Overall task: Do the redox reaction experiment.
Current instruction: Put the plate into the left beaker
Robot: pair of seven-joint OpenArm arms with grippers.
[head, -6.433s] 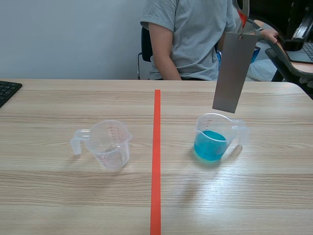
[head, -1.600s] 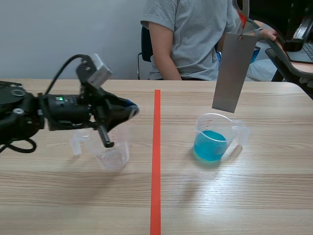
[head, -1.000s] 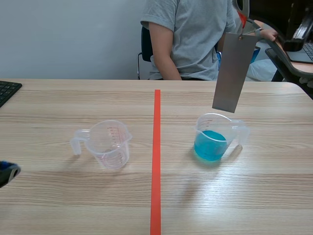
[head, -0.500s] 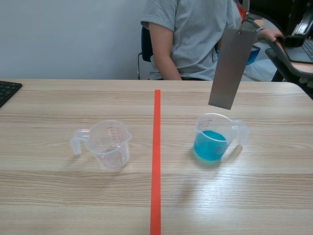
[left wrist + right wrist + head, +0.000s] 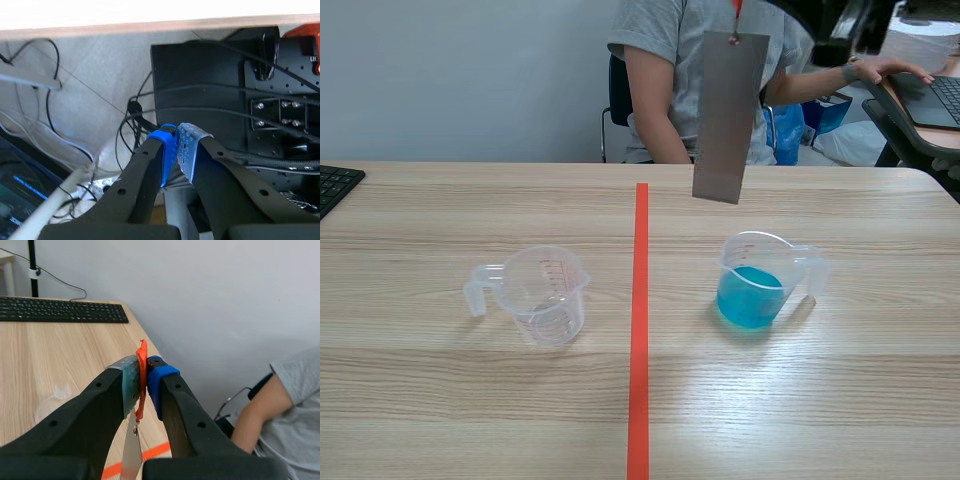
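A grey metal strip (image 5: 728, 115) hangs upright from an orange tag (image 5: 736, 8) high over the table, between the red tape line and the clear cup of blue liquid (image 5: 758, 280). In the right wrist view my right gripper (image 5: 142, 374) is shut on that orange tag (image 5: 142, 352), and the strip (image 5: 131, 452) dangles below the fingers. An empty clear measuring cup (image 5: 542, 293) stands left of the line; it shows faintly under the right gripper too (image 5: 55, 402). My left gripper (image 5: 176, 149) is shut on nothing and sits off the table, facing cables and a black box.
A person (image 5: 705, 75) sits across the table, one hand (image 5: 895, 68) on a keyboard at the far right. Another keyboard (image 5: 335, 185) lies at the table's left edge. A chair arm (image 5: 910, 130) juts in at the right.
The strip has swung up and to the left, from above the blue cup toward the red line. The left arm, earlier over the empty cup, has left the scene view.
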